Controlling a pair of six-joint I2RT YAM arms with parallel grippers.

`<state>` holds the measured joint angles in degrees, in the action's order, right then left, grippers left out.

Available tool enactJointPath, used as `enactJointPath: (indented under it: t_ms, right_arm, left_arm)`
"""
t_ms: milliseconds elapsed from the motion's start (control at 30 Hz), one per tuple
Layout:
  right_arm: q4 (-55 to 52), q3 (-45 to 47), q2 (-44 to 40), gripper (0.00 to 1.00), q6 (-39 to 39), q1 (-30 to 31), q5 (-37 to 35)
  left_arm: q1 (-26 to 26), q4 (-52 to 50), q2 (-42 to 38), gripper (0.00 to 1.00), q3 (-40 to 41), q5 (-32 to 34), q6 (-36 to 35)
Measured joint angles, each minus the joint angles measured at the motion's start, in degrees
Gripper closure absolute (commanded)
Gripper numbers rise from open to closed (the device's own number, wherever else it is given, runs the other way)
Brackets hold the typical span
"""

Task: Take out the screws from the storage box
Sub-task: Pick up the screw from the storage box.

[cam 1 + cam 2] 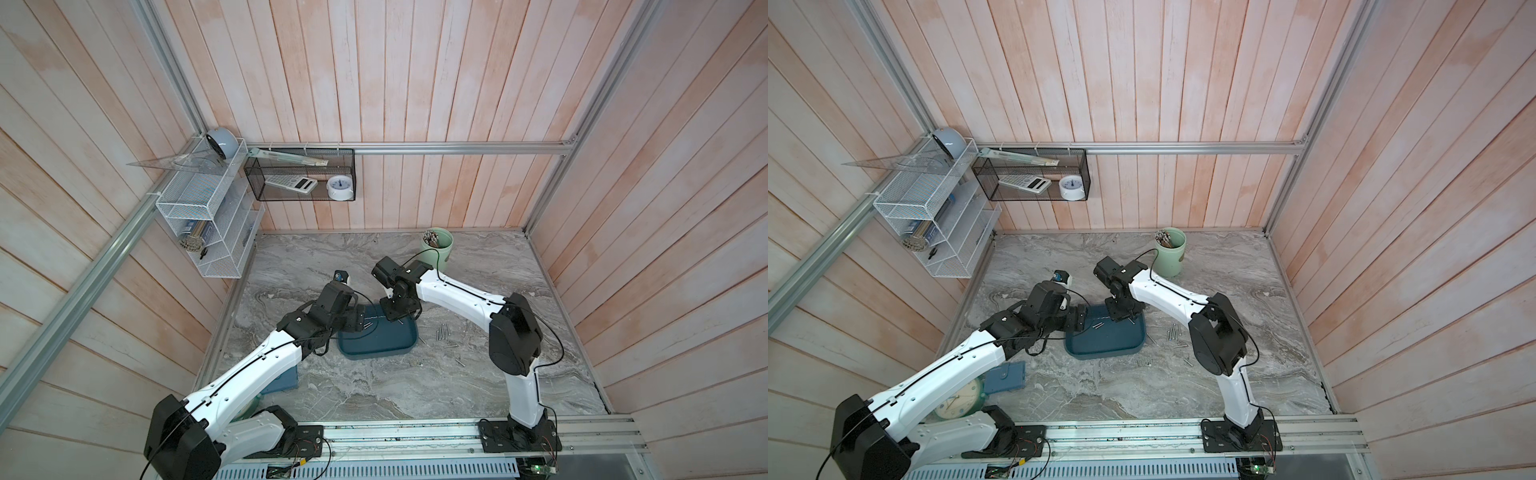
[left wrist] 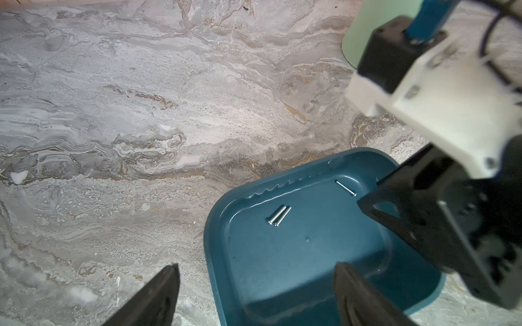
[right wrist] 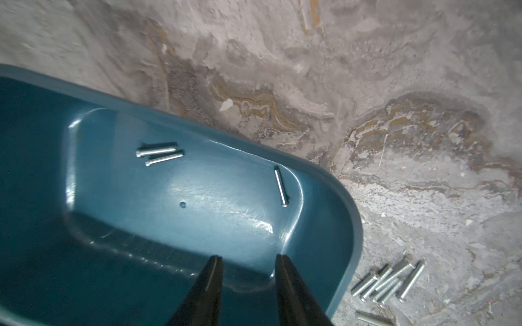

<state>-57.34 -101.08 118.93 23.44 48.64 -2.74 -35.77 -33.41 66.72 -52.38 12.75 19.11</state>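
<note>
Above the shallow teal plastic storage box [image 3: 339, 214], right gripper [image 3: 248, 271] hangs half-open, left gripper [image 2: 257, 293] straddles its rim wide, both empty; three thin silver screws [image 3: 156, 150] lie inside.

Pink-washed plank walls [image 1: 415, 83]; grey marbled tabletop [image 1: 415, 386]; white wire shelf [image 1: 183, 199] on left wall

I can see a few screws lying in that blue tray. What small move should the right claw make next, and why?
Probably lower the right gripper over the single screw by the storage box wall. Its jaws hang apart and empty above the box, that screw lies nearest them, and a pair of screws lies farther off.
</note>
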Motion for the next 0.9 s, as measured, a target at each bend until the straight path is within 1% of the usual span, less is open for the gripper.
enactJointPath:
  t_ms: [100,233,333,533,800,900]
  right_arm:
    - [-1.49,-0.61,2.73,0.65,-0.44,-0.31,-0.31]
    - [-2.38,-0.72,4.20,0.72,-0.90,-0.85,-0.26]
    - [-2.54,-1.22,4.76,0.74,-0.94,-1.60,-0.09]
    - [-2.49,-2.10,6.95,0.75,-1.01,-2.80,0.26]
    - [-2.54,-2.69,9.29,0.75,-1.01,-2.82,0.31]
    - [-2.54,-2.99,10.08,0.77,-1.01,-2.82,0.37]
  left_arm:
    - [0.00,-0.04,0.22,0.10,0.00,0.04,-0.09]
    - [0.00,-0.09,0.79,0.09,0.00,0.17,-0.09]
    - [0.00,-0.07,0.81,0.09,0.00,0.20,-0.09]
    - [0.00,-0.13,0.83,0.10,0.00,0.79,-0.11]
    - [0.00,-0.22,1.25,0.09,0.00,0.87,-0.13]
    - [0.00,-0.24,1.40,0.09,0.00,1.03,-0.17]
